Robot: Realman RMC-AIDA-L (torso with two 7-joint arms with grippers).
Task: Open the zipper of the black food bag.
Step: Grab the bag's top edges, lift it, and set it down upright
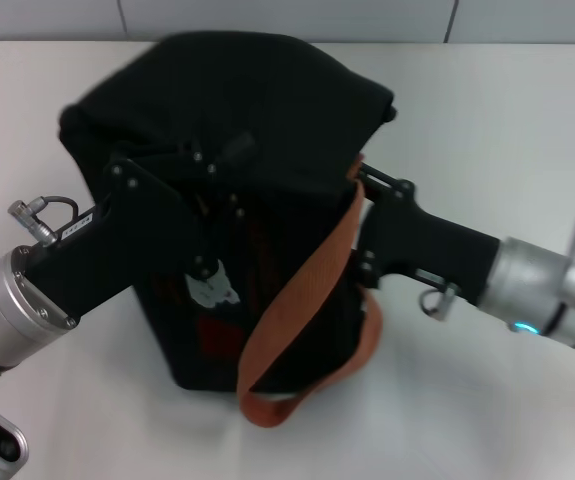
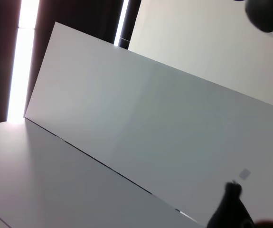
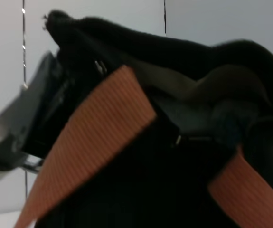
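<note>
Flanking black food bag point(image 1: 257, 130), both grippers, left wrist view only panels point(image 2: 141, 133)

black food bag point(image 1: 267, 200) upright on table, orange handles drooping

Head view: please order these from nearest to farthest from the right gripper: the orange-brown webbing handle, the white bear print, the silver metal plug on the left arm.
Measured from the right gripper, at the right side of the black fabric bag:
1. Orange-brown webbing handle, just beside it.
2. White bear print, on the bag's front, further left.
3. Silver metal plug, far left.
</note>
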